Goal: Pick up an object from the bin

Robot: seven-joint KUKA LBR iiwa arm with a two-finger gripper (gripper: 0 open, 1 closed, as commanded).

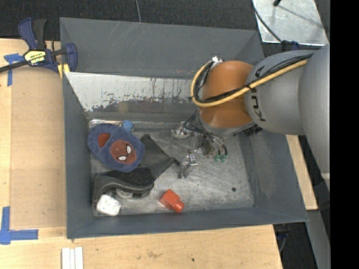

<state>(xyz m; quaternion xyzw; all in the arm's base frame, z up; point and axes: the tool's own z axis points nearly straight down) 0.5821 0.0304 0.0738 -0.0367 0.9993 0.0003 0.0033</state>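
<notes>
Where the arm reaches in from the right, its orange cover (224,100) is seen above the middle of the bin (78,172), with a yellow cable (273,75) looped round it. Below the cover, the gripper (189,164) is lowered close to the bin floor, near the centre. Its tip is placed just at the right corner of a flat black sheet (156,154), which lies spread on the floor left of centre. Whether the gripper is open or closed cannot be told, and nothing is seen held in it.

A blue soft toy (115,147) with a red face is found touching the left of the sheet. A black shoe (124,182) lies in front of the toy, and a white lump (108,205) is tucked against it in the front left corner. A small red block (171,200) is set apart on the bare floor in front of the gripper.
</notes>
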